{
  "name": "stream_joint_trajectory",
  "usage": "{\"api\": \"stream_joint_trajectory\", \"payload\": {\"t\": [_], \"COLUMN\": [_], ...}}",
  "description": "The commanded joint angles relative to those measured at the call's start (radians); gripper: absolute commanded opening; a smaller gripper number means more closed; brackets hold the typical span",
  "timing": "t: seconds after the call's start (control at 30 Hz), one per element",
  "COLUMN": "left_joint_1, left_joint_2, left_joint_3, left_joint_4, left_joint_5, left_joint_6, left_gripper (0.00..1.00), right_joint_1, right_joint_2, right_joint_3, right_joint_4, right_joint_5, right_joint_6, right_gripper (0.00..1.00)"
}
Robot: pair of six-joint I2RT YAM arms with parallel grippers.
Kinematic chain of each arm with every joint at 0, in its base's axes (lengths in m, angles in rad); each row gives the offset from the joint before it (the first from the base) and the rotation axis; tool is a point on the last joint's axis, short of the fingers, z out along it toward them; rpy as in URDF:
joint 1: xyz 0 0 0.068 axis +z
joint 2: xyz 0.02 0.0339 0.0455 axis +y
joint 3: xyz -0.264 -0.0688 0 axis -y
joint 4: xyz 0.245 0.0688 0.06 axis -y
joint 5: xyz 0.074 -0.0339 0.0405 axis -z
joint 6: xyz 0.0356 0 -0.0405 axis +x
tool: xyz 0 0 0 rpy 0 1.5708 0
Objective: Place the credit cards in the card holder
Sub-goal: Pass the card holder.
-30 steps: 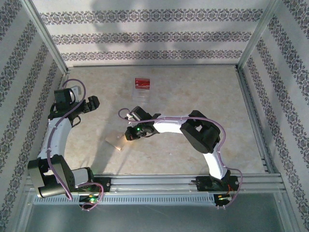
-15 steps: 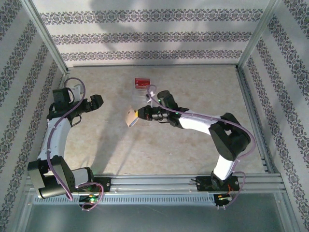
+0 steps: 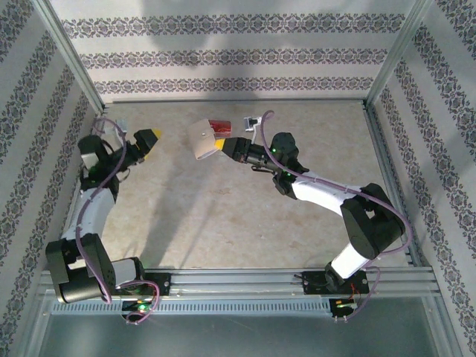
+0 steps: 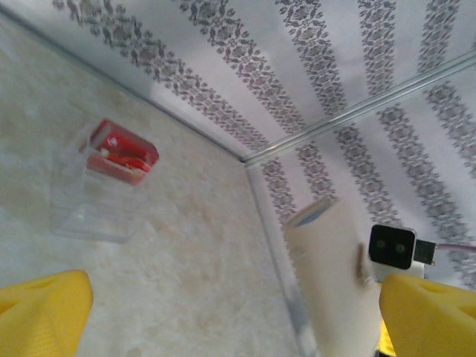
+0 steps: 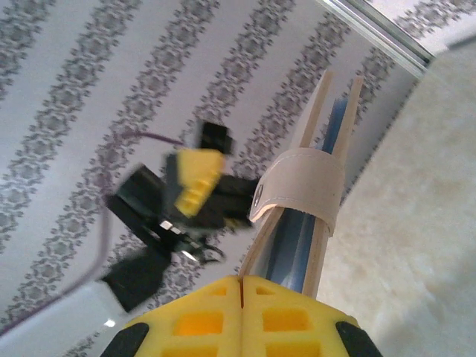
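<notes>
1. The right gripper [image 3: 221, 146] is clamped on one edge of the card holder [image 3: 201, 140]. It holds it up off the table [image 3: 245, 223] near the far edge, left of middle. On the right wrist cam the two tan flaps sit slightly apart, with the tab looped across them.
2. The credit cards [image 3: 218, 126] are a red stack at a clear case [image 4: 93, 204] by the far edge, just beyond the holder. On it or in it, can't tell. None look loaded yet.
3. The left gripper [image 3: 151, 141] hangs over the far-left part of the table, jaws spread wide, nothing in them.
4. Looks like the present-the-holder step. Next, the left gripper probably has to go to the holder itself, meeting it from the left.
</notes>
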Motion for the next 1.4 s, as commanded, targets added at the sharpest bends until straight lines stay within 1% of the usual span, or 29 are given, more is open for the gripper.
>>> {"api": "stream_joint_trajectory", "payload": {"t": [0.0,0.2,0.33,0.37,0.43,0.53,0.7,0.9,1.0,1.1,1.17,1.3,1.37], "left_joint_1": [-0.022,-0.089,-0.119,-0.130,-0.149,-0.167,-0.184,-0.190,-0.190,-0.190,-0.190,-0.180,-0.173], "left_joint_2": [-0.008,0.009,0.010,0.009,0.012,0.014,0.019,0.026,0.028,0.029,0.028,0.023,0.021], "left_joint_3": [-0.021,-0.013,-0.009,-0.007,0.000,0.004,0.004,0.015,0.009,0.005,0.003,-0.005,-0.011], "left_joint_4": [0.412,0.428,0.435,0.436,0.431,0.448,0.453,0.461,0.457,0.451,0.439,0.378,0.317], "left_joint_5": [0.077,0.059,0.055,0.058,0.064,0.066,0.064,0.060,0.058,0.058,0.060,0.060,0.056], "left_joint_6": [-0.222,-0.226,-0.241,-0.242,-0.235,-0.242,-0.244,-0.251,-0.244,-0.233,-0.218,-0.148,-0.092], "left_gripper": [0.99,1.00,0.95,0.93,0.85,0.77,0.69,0.50,0.37,0.21,0.09,0.04,0.01], "right_joint_1": [0.019,0.056,0.065,0.067,0.071,0.076,0.088,0.098,0.100,0.102,0.096,0.080,0.080], "right_joint_2": [-0.017,0.029,0.055,0.058,0.065,0.082,0.110,0.134,0.150,0.162,0.156,0.090,0.015], "right_joint_3": [0.003,0.066,0.089,0.095,0.105,0.109,0.111,0.110,0.110,0.101,0.080,-0.003,-0.037], "right_joint_4": [0.166,0.218,0.245,0.245,0.234,0.236,0.270,0.276,0.272,0.265,0.223,0.095,-0.058], "right_joint_5": [0.029,0.009,0.006,0.004,-0.001,0.004,0.004,0.009,0.011,0.012,0.025,0.063,0.101], "right_joint_6": [0.041,0.064,0.087,0.090,0.087,0.090,0.102,0.104,0.109,0.101,0.079,-0.004,-0.101], "right_gripper": [0.00,0.00,0.00,0.00,0.00,0.00,0.00,0.00,0.00,0.00,0.01,0.22,0.29]}}
